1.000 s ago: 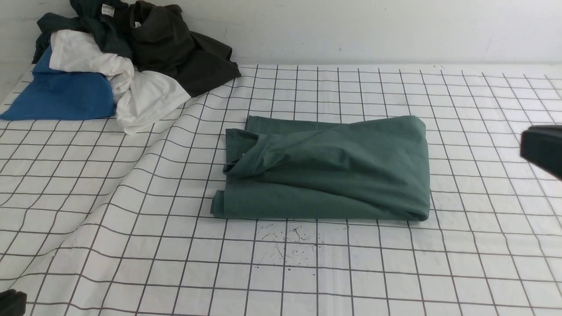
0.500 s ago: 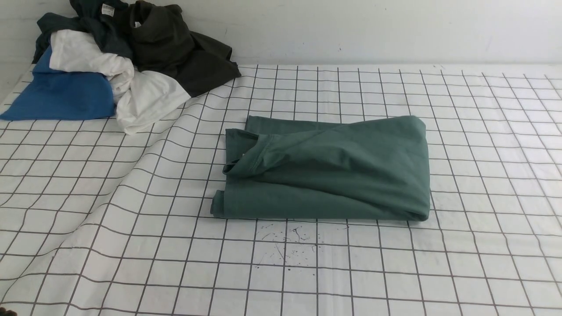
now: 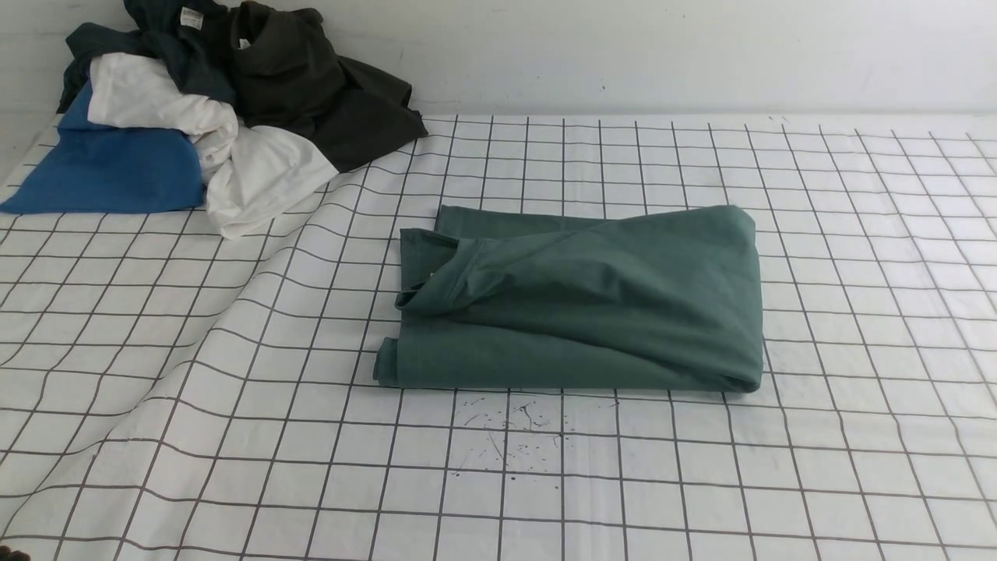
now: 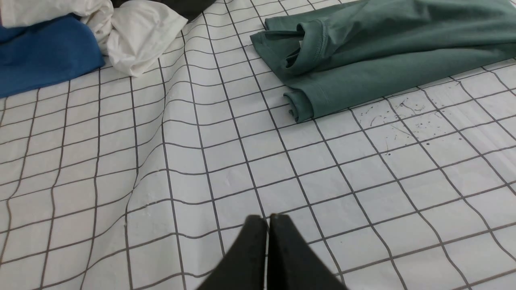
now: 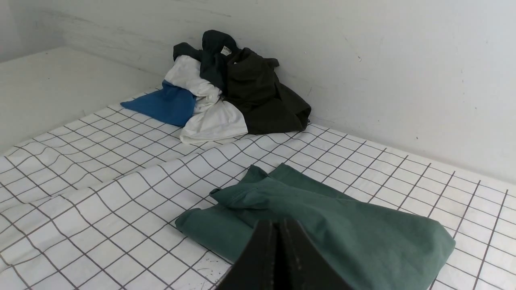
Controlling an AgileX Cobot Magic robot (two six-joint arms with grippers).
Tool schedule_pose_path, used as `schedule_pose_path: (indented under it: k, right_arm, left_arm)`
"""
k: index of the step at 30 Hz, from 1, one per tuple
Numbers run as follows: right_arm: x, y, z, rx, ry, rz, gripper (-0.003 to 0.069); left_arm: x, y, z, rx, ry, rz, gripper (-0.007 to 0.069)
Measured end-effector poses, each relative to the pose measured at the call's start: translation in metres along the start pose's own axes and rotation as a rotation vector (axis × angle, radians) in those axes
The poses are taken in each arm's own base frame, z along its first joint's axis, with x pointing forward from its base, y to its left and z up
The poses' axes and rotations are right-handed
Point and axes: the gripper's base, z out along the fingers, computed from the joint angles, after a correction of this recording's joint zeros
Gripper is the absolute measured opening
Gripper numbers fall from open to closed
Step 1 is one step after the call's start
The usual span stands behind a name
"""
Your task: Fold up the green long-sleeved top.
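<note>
the green long-sleeved top (image 3: 584,300) lies folded into a neat block in the middle of the white checked cloth (image 3: 234,436). on every side of the top the cloth is bare, with wrinkles toward the clothes pile. the pile sits well away from the top, by the wall: a blue garment (image 3: 109,171), a white garment (image 3: 234,167) and a dark olive-black garment (image 3: 327,101). small ink marks (image 3: 514,428) dot the cloth just in front of the top. the left claw (image 4: 268,219) is squeezed closed and holds nothing, hanging over bare cloth away from the top. the right claw (image 5: 280,223) is closed too, holding nothing, high up and well away from the top.
</note>
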Motion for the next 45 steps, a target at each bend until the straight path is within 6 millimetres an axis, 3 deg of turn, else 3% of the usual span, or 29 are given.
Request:
schedule_pose_path:
  k: [5, 10, 16, 22, 26, 45]
  right_arm:
    - [0.011, -0.002, 0.003, 0.026, -0.010, 0.000, -0.0015]
    - [0.048, -0.012, -0.003, 0.198, -0.103, -0.001, -0.0015]
    - [0.130, -0.024, -0.009, 0.525, -0.079, 0.069, -0.0015]
    - [0.192, -0.027, -0.006, 0.646, 0.008, 0.145, -0.0015]
    - [0.200, -0.027, -0.005, 0.646, 0.042, 0.168, -0.0015]
    - [0.200, -0.027, -0.005, 0.645, 0.049, 0.170, -0.0015]
  left_arm:
    - [0.000, 0.000, 0.000, 0.000, 0.000, 0.001, -0.0008]
    - [0.000, 0.000, 0.000, 0.000, 0.000, 0.001, -0.0008]
    - [0.000, 0.000, 0.000, 0.000, 0.000, 0.001, -0.0008]
    - [0.000, 0.000, 0.000, 0.000, 0.000, 0.001, -0.0008]
    - [0.000, 0.000, 0.000, 0.000, 0.000, 0.001, -0.0008]
    - [0.000, 0.000, 0.000, 0.000, 0.000, 0.001, -0.0008]
